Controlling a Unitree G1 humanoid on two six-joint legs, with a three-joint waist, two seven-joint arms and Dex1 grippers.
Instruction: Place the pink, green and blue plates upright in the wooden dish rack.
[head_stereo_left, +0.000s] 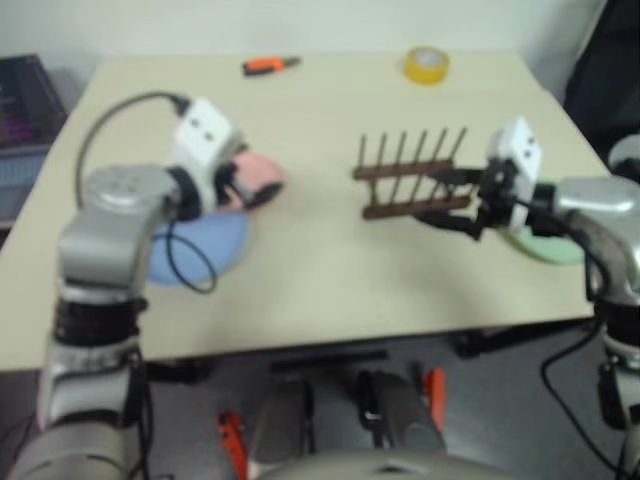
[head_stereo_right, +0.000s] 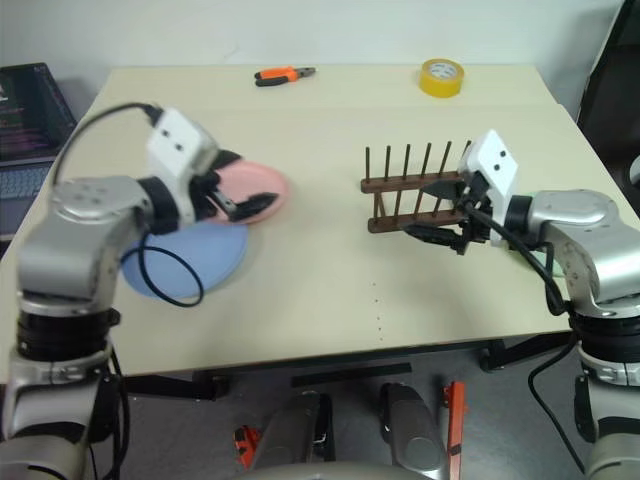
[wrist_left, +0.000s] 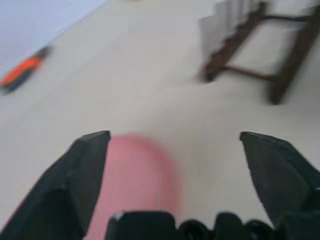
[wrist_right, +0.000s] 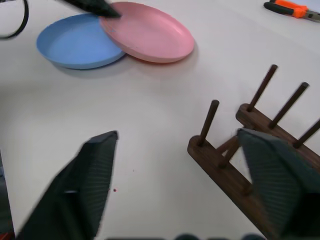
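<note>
Both tools stand open and empty: the left tool (head_stereo_right: 243, 206) above the pink plate (head_stereo_right: 262, 188), whose edge overlaps the blue plate (head_stereo_right: 205, 255); the right tool (head_stereo_right: 440, 213) beside the empty rack (head_stereo_right: 410, 190), the green plate (head_stereo_left: 545, 243) behind it, all on the table (head_stereo_right: 330, 290).

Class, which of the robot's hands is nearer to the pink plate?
Left. The left hand hovers right over the pink plate; the right hand is across the table beside the wooden rack.

Beige table (head_stereo_right: 330, 290), orange-handled pliers (head_stereo_right: 283, 74) and yellow tape roll (head_stereo_right: 442, 76) near its far edge, laptop (head_stereo_right: 30, 130) beside it
</note>
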